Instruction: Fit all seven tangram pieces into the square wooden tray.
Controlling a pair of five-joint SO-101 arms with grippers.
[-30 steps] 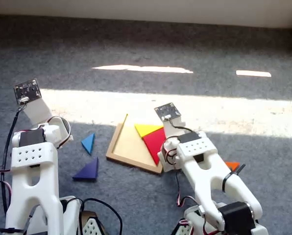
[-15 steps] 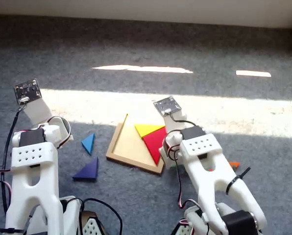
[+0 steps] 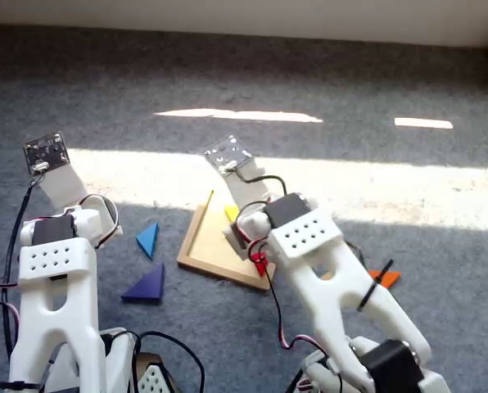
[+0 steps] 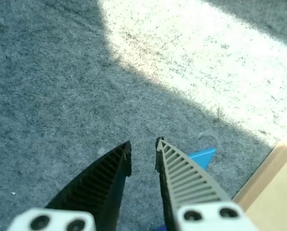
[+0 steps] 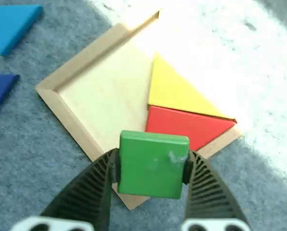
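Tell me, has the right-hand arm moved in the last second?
Yes. The right arm has swung left in the high view, from the wooden tray's right edge to over its middle.

the tray [image 3: 207, 246] lies on the surface [image 3: 326, 82] ahead of the arms, between them. two large triangles sit in its right half, touching each other: the far triangle [image 5: 175, 94] away from the arms, the near triangle [image 5: 187, 126] closer to them. the right pincer [image 5: 152, 159] holds a square piece [image 5: 153, 168] over the tray's near edge, beside the near triangle. left of the tray, apart from it, lie a small triangle [image 3: 148, 239] and, closer to the arms, a second triangle [image 3: 146, 284]. the left pincer [image 4: 143, 147] hangs just beside the small triangle. right of the right arm lies a last piece [image 3: 383, 277].
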